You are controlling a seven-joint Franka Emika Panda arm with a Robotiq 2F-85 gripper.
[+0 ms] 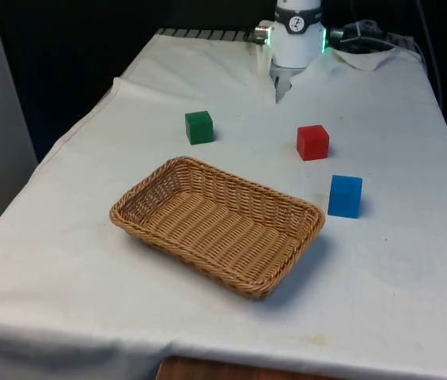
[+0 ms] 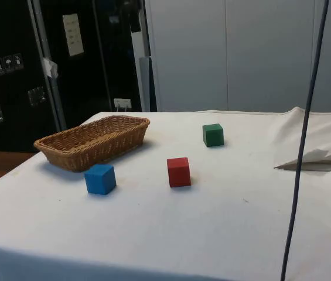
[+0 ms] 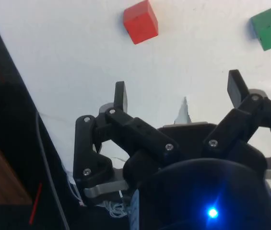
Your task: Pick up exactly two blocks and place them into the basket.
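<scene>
The basket (image 1: 217, 224) in the middle of the front view is woven from tan wicker, and its sides look rough and bumpy. The green block (image 1: 199, 127), the red block (image 1: 312, 142) and the blue block (image 1: 345, 196) all have smooth, flat sides with a dull paint that does not shine, and they sit on a soft white cloth (image 1: 89, 269) with small wrinkles and a few faint stains. The gripper (image 3: 178, 93) is made of hard black parts that look like plastic, a bit shiny, with small silver metal screws, and a strip of brown wood (image 1: 207, 370) peeks out at the bottom edge of the front view.
</scene>
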